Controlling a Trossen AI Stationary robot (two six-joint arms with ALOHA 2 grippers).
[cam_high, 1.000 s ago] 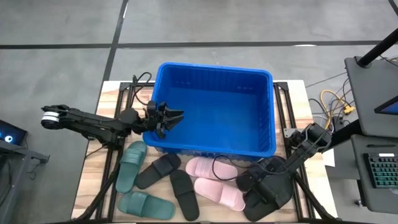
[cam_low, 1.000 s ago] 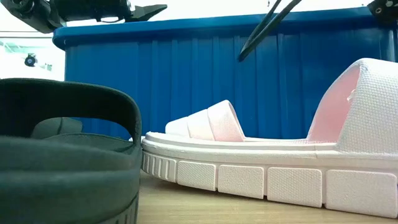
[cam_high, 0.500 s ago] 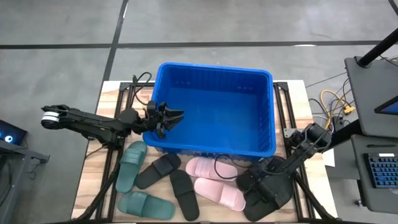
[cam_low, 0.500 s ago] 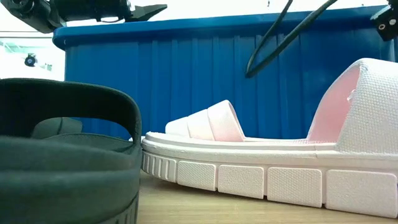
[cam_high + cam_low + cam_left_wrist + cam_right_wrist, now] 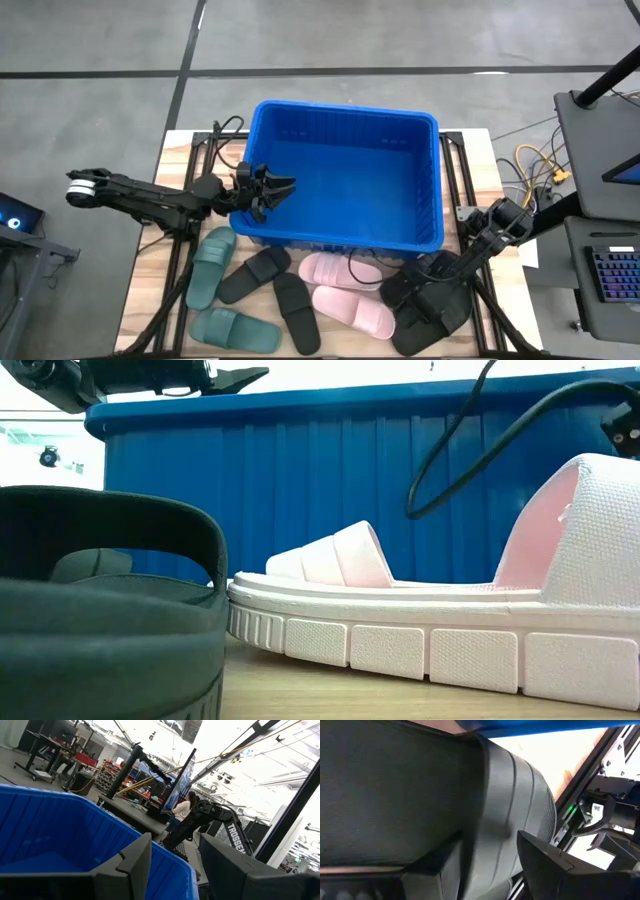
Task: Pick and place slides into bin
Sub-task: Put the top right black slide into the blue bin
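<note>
The blue bin (image 5: 345, 108) stands at the table's middle and far side. On the wood in front of it lie two dark green slides (image 5: 210, 265), two black slides (image 5: 255, 273) and two pale pink slides (image 5: 352, 310). More black slides (image 5: 440, 310) lie at the near right. My right gripper (image 5: 415, 298) is down over these, open, with a black slide's strap (image 5: 420, 785) filling its wrist view. My left gripper (image 5: 280, 188) hangs open and empty over the bin's left wall. My right gripper comes slanting down from above, with its two fingers (image 5: 545, 862) standing on either side of a ridge of the black slide's strap (image 5: 495, 820). I cannot tell whether they touch it. The slide lies on the table.
Dark frame rails (image 5: 180, 250) run along both sides of the table. A black cable (image 5: 450, 450) loops down in front of the bin wall (image 5: 300, 480). A pink slide (image 5: 430, 630) and a dark slide (image 5: 100, 610) lie close to the near edge. A person (image 5: 182, 810) stands far off.
My right gripper has sunk a little toward the black slides at the near right, still open. Its cable has swung lower in front of the bin wall. The slides lie as before.
</note>
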